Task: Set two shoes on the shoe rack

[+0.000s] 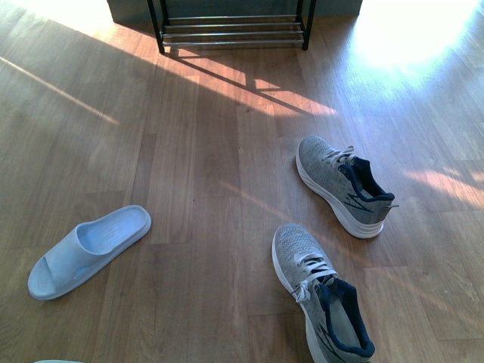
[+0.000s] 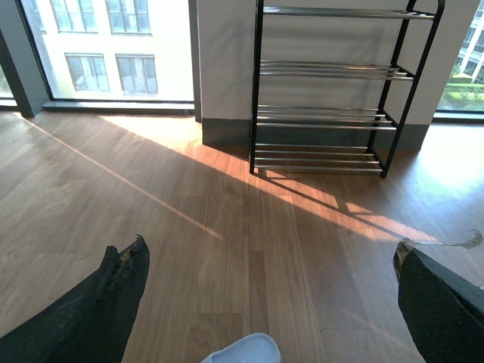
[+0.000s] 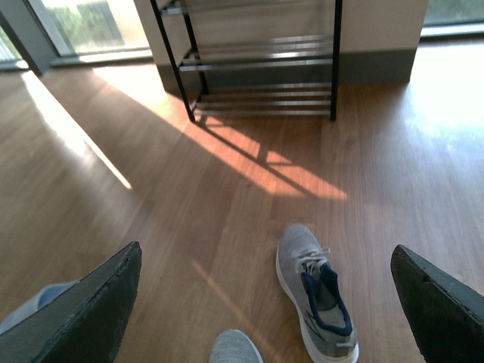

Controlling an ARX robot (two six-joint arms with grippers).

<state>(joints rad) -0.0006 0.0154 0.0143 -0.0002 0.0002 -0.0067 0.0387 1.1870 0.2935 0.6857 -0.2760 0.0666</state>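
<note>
Shoe rack [image 1: 231, 30] at far edge of floor [image 1: 189, 136], against wall. Both grey sneakers on floor, right side, well apart from rack, toes toward it. Far sneaker [image 1: 344, 185] upright; near sneaker [image 1: 318, 295] just behind it, not touching, heel cut by frame. Pale blue slipper [image 1: 87, 249] on left side. Left claw [image 2: 271, 248] released, fingers spread over floor. Right claw [image 3: 265, 249] released, fingers spread wide, far sneaker in view between them.

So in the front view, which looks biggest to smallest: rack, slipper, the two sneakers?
1. shoe rack, widest, though cropped and farthest.
2. nearer sneaker and slipper: alike, can't rank; sneaker is cropped.
3. farther sneaker, smaller only through distance.
</note>
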